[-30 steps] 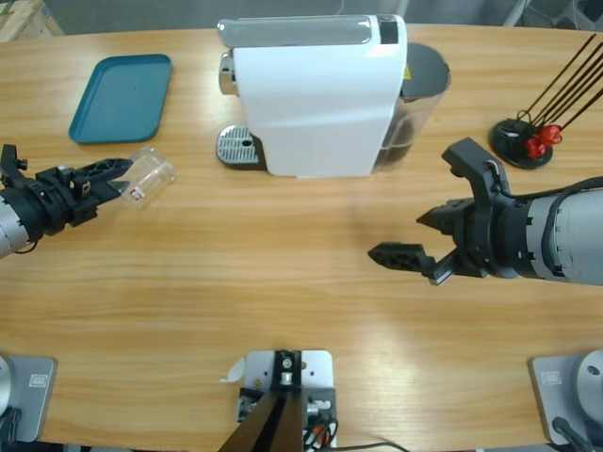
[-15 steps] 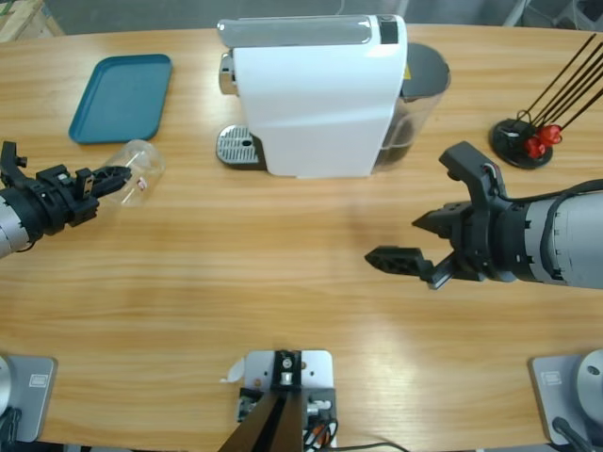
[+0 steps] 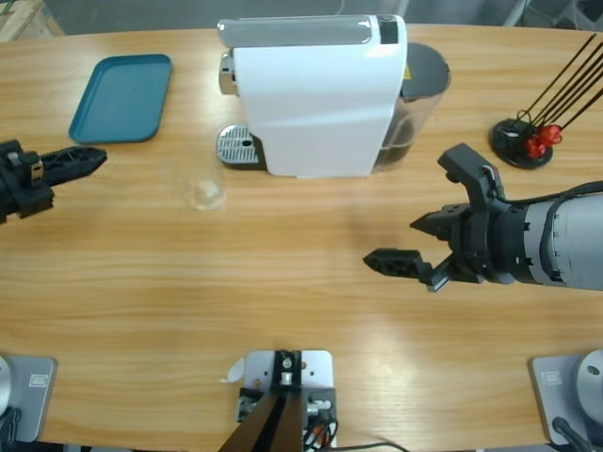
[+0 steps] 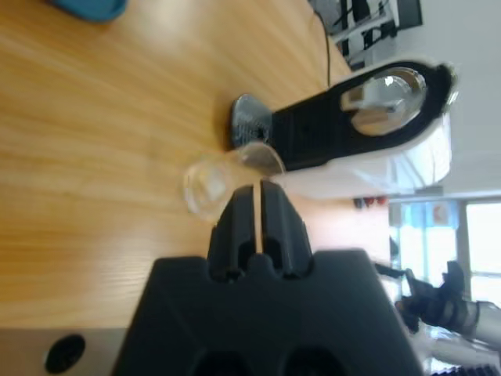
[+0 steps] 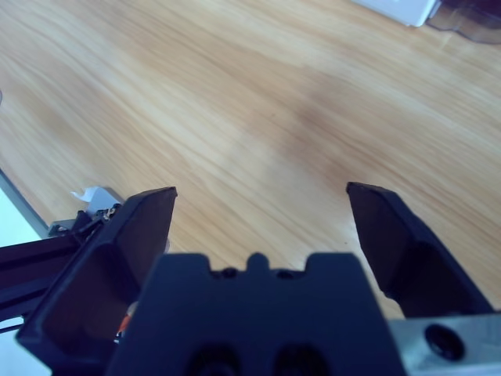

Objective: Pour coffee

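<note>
Clenched and empty, the left gripper (image 4: 258,188) points at a clear round glass (image 3: 202,189). Spread wide, the right gripper (image 3: 415,243) hovers over grainy wooden table (image 3: 283,273).

bare wood mid-table | coffee machine (image 3: 316,99) blocks rear | glass (image 3: 203,191) beside it

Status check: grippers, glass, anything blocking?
Left gripper shut, empty. Right gripper open, empty. Clear glass on table near coffee machine, apart from both grippers; no coffee visible. Nothing blocking.
</note>
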Tool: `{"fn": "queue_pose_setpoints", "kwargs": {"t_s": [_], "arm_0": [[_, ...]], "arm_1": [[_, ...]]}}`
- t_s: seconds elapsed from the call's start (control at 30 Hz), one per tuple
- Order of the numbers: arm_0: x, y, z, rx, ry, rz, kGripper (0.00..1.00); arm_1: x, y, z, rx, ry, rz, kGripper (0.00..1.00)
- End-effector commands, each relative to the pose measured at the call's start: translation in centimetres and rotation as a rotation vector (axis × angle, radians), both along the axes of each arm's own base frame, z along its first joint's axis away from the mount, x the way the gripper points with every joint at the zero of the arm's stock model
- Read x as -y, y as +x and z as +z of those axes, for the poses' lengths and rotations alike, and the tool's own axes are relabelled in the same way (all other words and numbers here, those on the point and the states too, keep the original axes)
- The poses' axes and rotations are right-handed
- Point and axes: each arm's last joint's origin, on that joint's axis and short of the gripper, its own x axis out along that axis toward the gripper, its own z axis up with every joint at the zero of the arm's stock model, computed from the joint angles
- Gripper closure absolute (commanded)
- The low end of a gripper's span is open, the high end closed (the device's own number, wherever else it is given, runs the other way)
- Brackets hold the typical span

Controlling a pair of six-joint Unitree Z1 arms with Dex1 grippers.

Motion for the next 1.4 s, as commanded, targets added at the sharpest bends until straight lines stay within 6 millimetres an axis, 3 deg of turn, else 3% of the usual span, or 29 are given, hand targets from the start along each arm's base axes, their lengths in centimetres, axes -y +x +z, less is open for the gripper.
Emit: {"fn": "queue_pose_setpoints", "kwargs": {"t_s": [0.03, 0.1, 0.13, 0.17, 0.23, 0.27, 0.33, 0.43, 0.63, 0.77, 1.0, 1.13, 1.4], "arm_0": [[0.1, -0.2, 1.2, 0.018, 0.038, -0.071, 1.000], [0.3, -0.2, 1.6, 0.059, 0.071, -0.151, 1.000], [0.3, -0.3, 1.5, 0.064, 0.089, -0.183, 0.948], [0.3, -0.6, 1.4, 0.076, 0.115, -0.217, 0.689], [0.3, -0.8, 1.5, 0.139, 0.173, -0.294, 0.266], [0.3, -0.9, 1.6, 0.183, 0.211, -0.333, 0.176], [0.4, -1.1, 2.1, 0.322, 0.308, -0.466, 0.151], [0.2, -2.4, 2.4, 0.453, 0.341, -0.611, 0.011], [0.1, -4.2, 1.6, 0.590, 0.482, -0.868, 0.002], [2.5, -2.4, 2.0, 0.571, 0.706, -1.037, 0.003], [1.3, 0.3, 1.6, 0.510, 0.955, -0.927, 0.004], [2.7, 3.9, -1.2, 0.447, 0.936, -1.012, 0.000], [3.9, 5.1, -4.7, 0.534, 0.876, -1.048, 0.004]], "arm_1": [[0.6, -0.3, -0.7, -0.027, 0.002, -0.004, 0.018], [0.6, -0.3, -0.7, -0.027, 0.003, -0.004, 0.018], [0.6, -0.3, -0.6, -0.026, 0.004, -0.003, 0.017], [0.6, -0.3, -0.6, -0.026, 0.006, -0.001, 0.014], [0.7, -0.4, -0.5, -0.024, 0.012, 0.001, 0.011], [0.8, -0.5, -0.4, -0.022, 0.014, 0.001, 0.009], [0.9, -0.6, -0.2, -0.015, 0.021, 0.005, 0.009], [1.0, -0.7, 0.2, 0.007, 0.032, 0.022, 0.000], [1.0, -1.0, 0.4, 0.047, 0.033, 0.077, 0.000], [1.1, -1.1, 0.3, 0.041, 0.024, 0.080, 0.000], [0.6, -0.7, -0.7, 0.032, 0.002, 0.076, 0.000], [-0.3, 0.0, -1.8, 0.037, 0.010, 0.076, 0.000], [-0.5, 0.2, -3.4, 0.031, -0.010, 0.070, 0.000]]}}
